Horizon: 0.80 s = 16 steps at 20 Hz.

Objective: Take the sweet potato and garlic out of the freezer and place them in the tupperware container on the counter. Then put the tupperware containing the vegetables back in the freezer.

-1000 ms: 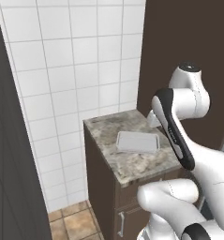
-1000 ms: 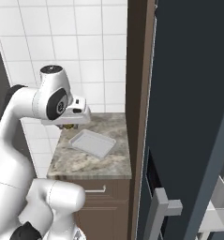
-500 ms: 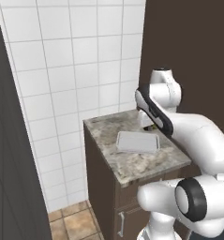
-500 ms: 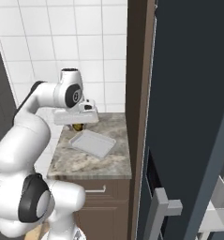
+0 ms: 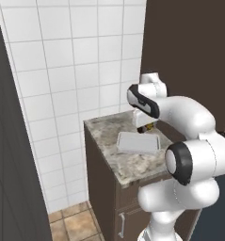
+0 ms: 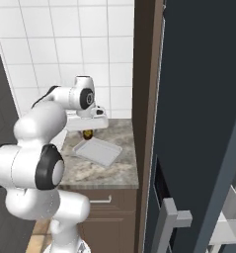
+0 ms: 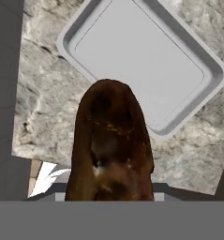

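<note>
In the hand view the sweet potato (image 7: 111, 145) stood closest, a dark reddish-brown lump held in the claw (image 7: 109, 194), whose jaws were closed on its lower end. Its upper tip overlapped the near rim of the tupperware container (image 7: 212, 70), which lay beneath it, flat and with nothing inside. Around the container spread the speckled surface (image 7: 43, 108), whose edge ran along the left and bottom of that view.

From the right base view, the claw (image 6: 88, 132) hung just above the back edge of the surface (image 6: 97, 173), with the sweet potato (image 6: 88, 134) showing as a small dark lump under the hand. The tupperware container (image 6: 97, 151) sat just in front of it, about mid-surface. In the left base view the sweet potato (image 5: 147, 127) hung at the container's (image 5: 137, 142) far rim. At the right side stood the freezer (image 6: 198, 123), dark blue-grey, with its grey bar handle (image 6: 165, 225) low in the foreground. Behind everything rose the white tiled wall (image 6: 60, 44).
</note>
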Available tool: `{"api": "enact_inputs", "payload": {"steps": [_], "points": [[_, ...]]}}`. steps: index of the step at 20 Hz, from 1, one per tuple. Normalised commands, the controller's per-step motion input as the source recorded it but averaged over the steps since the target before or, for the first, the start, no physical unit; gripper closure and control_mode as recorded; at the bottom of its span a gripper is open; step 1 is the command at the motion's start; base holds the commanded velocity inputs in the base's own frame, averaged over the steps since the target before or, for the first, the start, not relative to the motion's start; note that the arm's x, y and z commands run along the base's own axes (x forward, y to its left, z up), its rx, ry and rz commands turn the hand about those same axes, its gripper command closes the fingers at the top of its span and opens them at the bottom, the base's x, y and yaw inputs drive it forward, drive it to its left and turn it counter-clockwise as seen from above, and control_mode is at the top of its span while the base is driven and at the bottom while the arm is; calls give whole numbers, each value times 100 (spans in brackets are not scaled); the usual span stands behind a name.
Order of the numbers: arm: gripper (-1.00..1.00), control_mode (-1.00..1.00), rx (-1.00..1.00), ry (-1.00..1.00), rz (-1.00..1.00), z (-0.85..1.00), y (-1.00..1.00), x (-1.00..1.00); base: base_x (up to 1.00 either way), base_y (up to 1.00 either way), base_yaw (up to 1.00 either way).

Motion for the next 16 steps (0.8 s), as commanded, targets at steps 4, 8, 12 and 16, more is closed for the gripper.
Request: {"api": "enact_inputs", "payload": {"steps": [4, 8, 12, 16], "points": [[100, -100, 0, 0, 11, -33, 0, 33, 0, 0, 0], [100, -100, 0, 0, 11, -43, 0, 16, 0, 0, 0], [100, -100, 0, 0, 9, -46, 0, 28, 0, 0, 0], [100, -100, 0, 0, 8, -29, 0, 37, 0, 0, 0]]}}
